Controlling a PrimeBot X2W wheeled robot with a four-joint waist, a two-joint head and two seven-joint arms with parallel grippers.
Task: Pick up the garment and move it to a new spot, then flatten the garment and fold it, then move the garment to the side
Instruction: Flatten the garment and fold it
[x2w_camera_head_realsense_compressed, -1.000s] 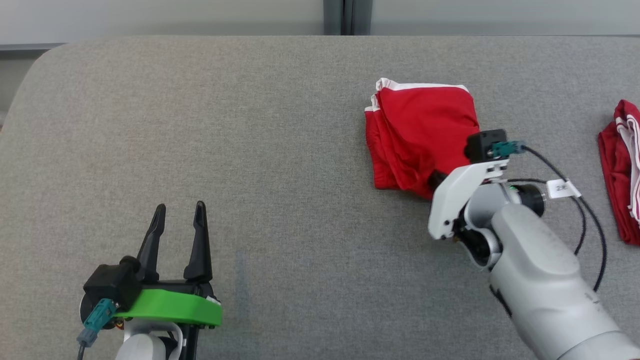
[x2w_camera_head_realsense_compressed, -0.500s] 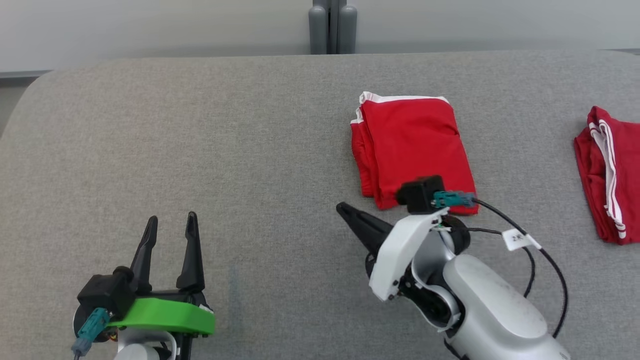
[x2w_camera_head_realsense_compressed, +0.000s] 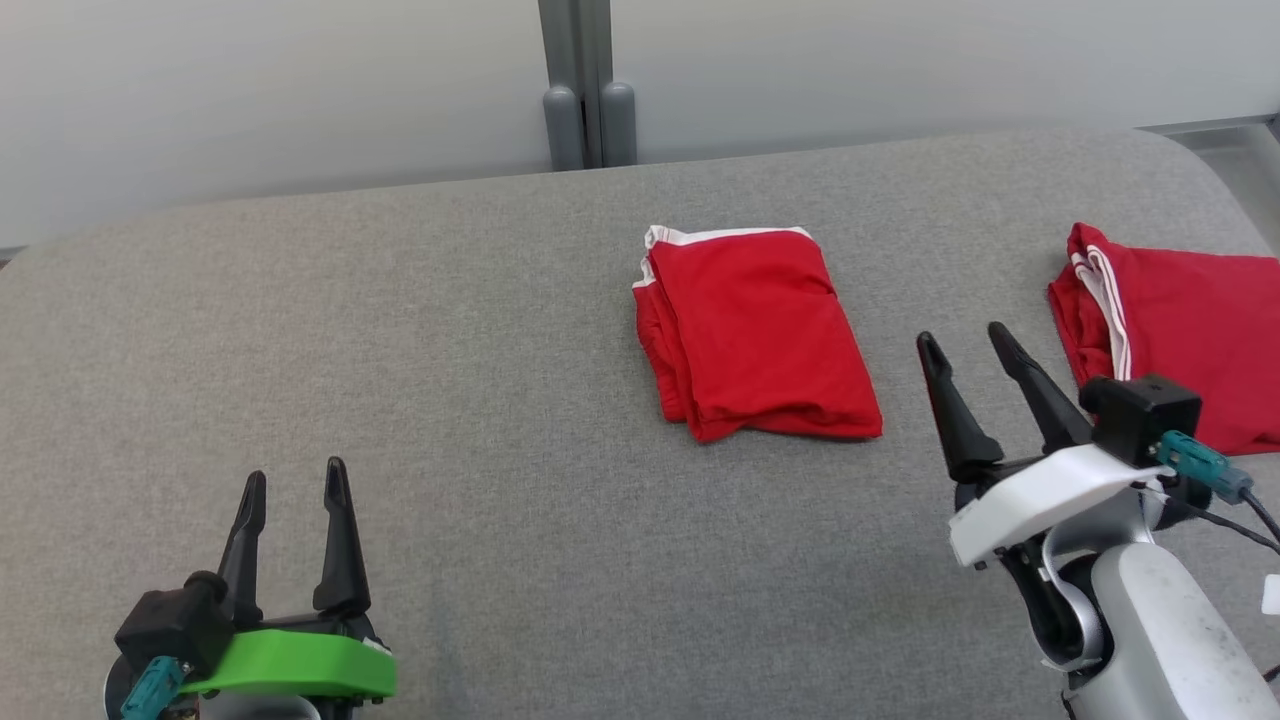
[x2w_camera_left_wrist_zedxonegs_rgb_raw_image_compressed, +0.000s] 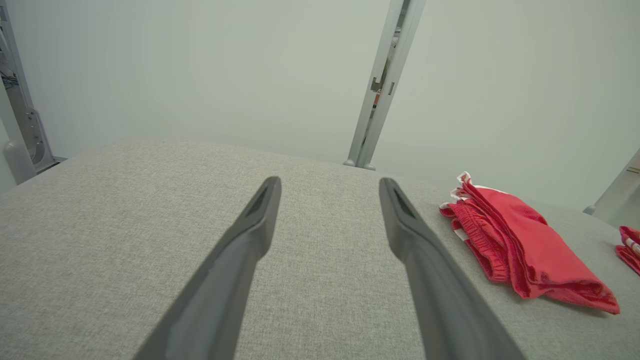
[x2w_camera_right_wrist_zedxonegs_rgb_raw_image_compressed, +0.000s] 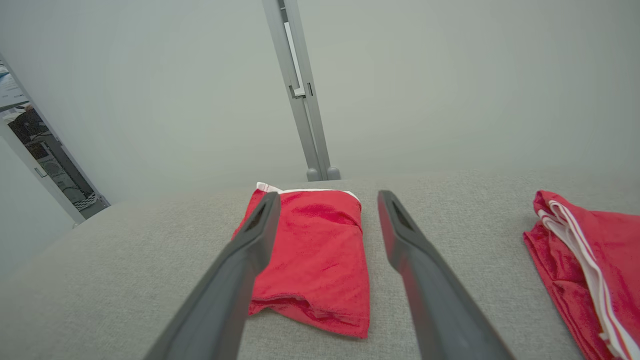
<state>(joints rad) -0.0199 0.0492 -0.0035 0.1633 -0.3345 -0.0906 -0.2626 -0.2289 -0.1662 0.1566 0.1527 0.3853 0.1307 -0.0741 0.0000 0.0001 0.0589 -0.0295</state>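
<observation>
The right end effector (x2w_camera_head_realsense_compressed: 961, 336), clamped on the folded red garment (x2w_camera_head_realsense_compressed: 760, 335) a second ago, now stands wide and withdrawn like the idle left end effector (x2w_camera_head_realsense_compressed: 295, 472), leaving the garment resting mid-table (x2w_camera_head_realsense_compressed: 450, 350), apparently placed.

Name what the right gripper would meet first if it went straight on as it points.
Likely nothing nearby: the right gripper points over the folded garment, toward the wall; height unclear.
</observation>
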